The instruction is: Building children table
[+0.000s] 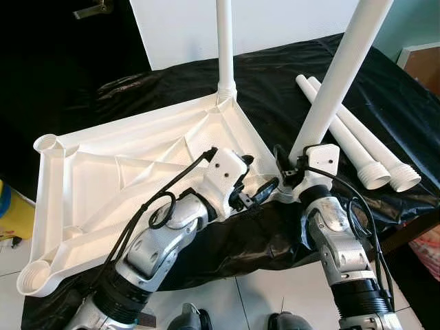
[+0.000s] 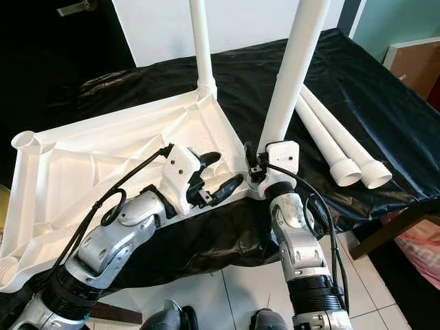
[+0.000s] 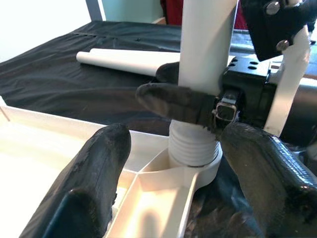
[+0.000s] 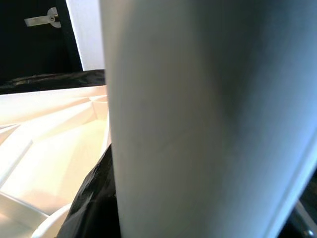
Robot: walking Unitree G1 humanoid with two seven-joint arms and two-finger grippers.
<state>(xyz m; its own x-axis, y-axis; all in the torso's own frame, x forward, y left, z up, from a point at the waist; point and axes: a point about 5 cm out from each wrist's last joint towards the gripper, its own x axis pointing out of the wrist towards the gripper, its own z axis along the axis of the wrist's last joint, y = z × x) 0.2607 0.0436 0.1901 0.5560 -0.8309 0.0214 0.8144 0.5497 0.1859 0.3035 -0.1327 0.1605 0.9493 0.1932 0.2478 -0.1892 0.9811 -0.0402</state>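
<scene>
On the black-draped surface (image 1: 385, 89) in front of you lies the white tabletop (image 1: 124, 179), upside down. At its near corner, your right gripper (image 2: 258, 161) pinches the base of a white leg (image 2: 292, 75), whose threaded end sits in the corner socket (image 3: 195, 166); the leg rises tilted. Just beside it, your left gripper (image 2: 216, 175) hovers over the tabletop's edge, fingers (image 3: 96, 173) spread apart and holding nothing, the socket straight ahead between them. Beyond your left gripper, a second leg (image 1: 225, 45) stands upright in the far corner. Past your right gripper, two loose legs (image 1: 357, 141) lie side by side, touching, on the black cloth.
</scene>
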